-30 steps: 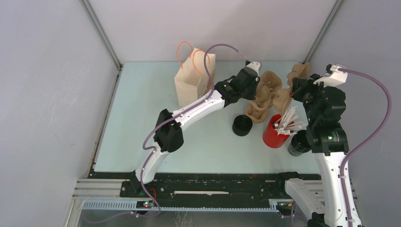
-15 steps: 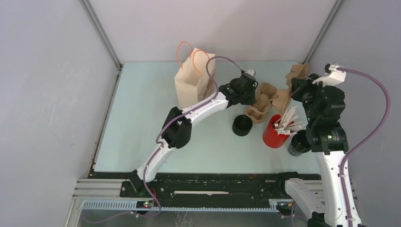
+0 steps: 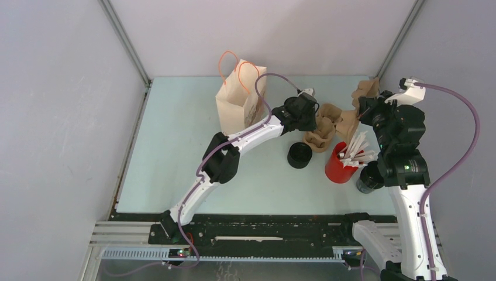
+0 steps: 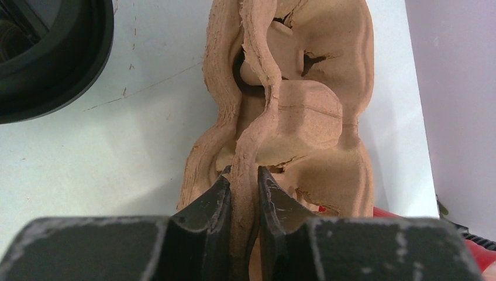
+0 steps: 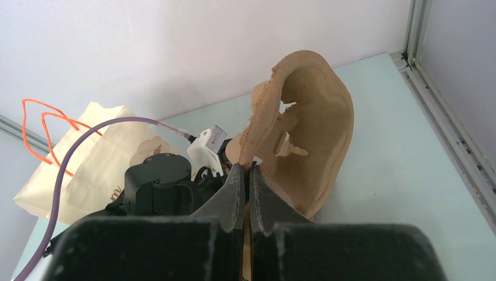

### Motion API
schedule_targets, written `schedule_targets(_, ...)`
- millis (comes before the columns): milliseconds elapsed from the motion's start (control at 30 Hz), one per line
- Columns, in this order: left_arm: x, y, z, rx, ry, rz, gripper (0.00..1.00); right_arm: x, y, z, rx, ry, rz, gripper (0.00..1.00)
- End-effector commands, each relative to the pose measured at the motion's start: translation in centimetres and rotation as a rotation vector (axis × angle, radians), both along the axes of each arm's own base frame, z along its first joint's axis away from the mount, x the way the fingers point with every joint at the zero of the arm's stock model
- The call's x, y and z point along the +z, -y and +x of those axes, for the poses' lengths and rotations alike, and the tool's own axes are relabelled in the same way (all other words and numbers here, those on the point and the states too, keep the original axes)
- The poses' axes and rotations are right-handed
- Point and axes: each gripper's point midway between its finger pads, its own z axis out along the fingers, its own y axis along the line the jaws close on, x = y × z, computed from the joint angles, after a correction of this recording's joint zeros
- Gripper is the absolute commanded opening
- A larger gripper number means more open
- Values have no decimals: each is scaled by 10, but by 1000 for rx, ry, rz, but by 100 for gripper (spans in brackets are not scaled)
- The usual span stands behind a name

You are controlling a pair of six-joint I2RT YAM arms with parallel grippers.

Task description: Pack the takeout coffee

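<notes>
The takeout coffee (image 3: 299, 155), a low all-black cup, stands on the table in front of the brown pulp cup carriers and touches neither gripper. Its rim shows at the upper left of the left wrist view (image 4: 47, 52). My left gripper (image 3: 306, 112) (image 4: 245, 175) is shut on the thin rim of one cup carrier (image 3: 325, 126) (image 4: 292, 117), which rests on the table. My right gripper (image 3: 362, 110) (image 5: 248, 170) is shut on the edge of a second cup carrier (image 3: 365, 91) (image 5: 310, 129) and holds it upright, just right of the first.
A paper bag (image 3: 238, 99) (image 5: 88, 152) with orange handles stands left of the left gripper. The red cup (image 3: 339, 167) of white sticks is right of the coffee. Another dark cup (image 3: 367, 181) sits half hidden by the right arm. Frame posts mark the back corners.
The left gripper has drawn its carrier a little nearer, and that arm's elbow has swung right. The right gripper and its carrier have edged slightly left.
</notes>
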Motion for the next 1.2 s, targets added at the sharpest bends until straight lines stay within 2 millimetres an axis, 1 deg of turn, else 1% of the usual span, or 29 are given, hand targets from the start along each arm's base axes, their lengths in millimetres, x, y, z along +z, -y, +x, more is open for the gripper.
schedule_targets(0, 25, 8, 13, 11, 58, -61, 12, 16, 0, -2, 5, 50, -9, 0)
schedule_targets(67, 25, 4, 13, 13, 65, -43, 17, 14, 0, -1, 6, 45, -7, 0)
schedule_targets(200, 30, 1, 11, 11, 73, -35, 19, 14, -2, -1, 13, 43, -1, 0)
schedule_targets(333, 34, 3, 8, 24, 67, -49, 17, 14, -4, -1, 26, 43, 11, 0)
schedule_targets(433, 29, 6, 3, 18, 56, -44, 18, 11, -7, 1, 39, 31, 17, 0)
schedule_targets(533, 20, 5, 0, 21, 48, -24, 26, 10, -7, -1, 36, 26, 17, 0)
schedule_targets(600, 19, 2, 0, 16, 47, -14, 35, 10, -6, -2, 34, 27, 17, 0)
schedule_targets(633, 21, 2, 0, 11, 53, -10, 41, 9, -6, -2, 34, 29, 17, 0)
schedule_targets(700, 29, -1, -1, 6, 71, -4, 53, 8, -6, -3, 33, 29, 15, 0)
schedule_targets(767, 36, -4, -2, 0, 84, 7, 61, 7, -6, -2, 34, 27, 17, 0)
schedule_targets(833, 44, -9, -3, -4, 100, 16, 67, 5, -6, -1, 36, 22, 15, 0)
schedule_targets(967, 68, -20, -6, -20, 143, 42, 75, 5, -7, -1, 41, 21, 14, 0)
schedule_targets(1067, 97, -34, -11, -31, 188, 59, 80, 7, -10, -3, 59, 27, 16, 0)
schedule_targets(1100, 109, -38, -14, -42, 203, 60, 83, 7, -11, -3, 66, 28, 15, 0)
schedule_targets(1133, 115, -44, -19, -64, 215, 70, 85, 7, -11, -4, 65, 28, 13, 0)
schedule_targets(1167, 134, -52, -27, -76, 233, 58, 87, 7, -11, -4, 65, 26, 11, 0)
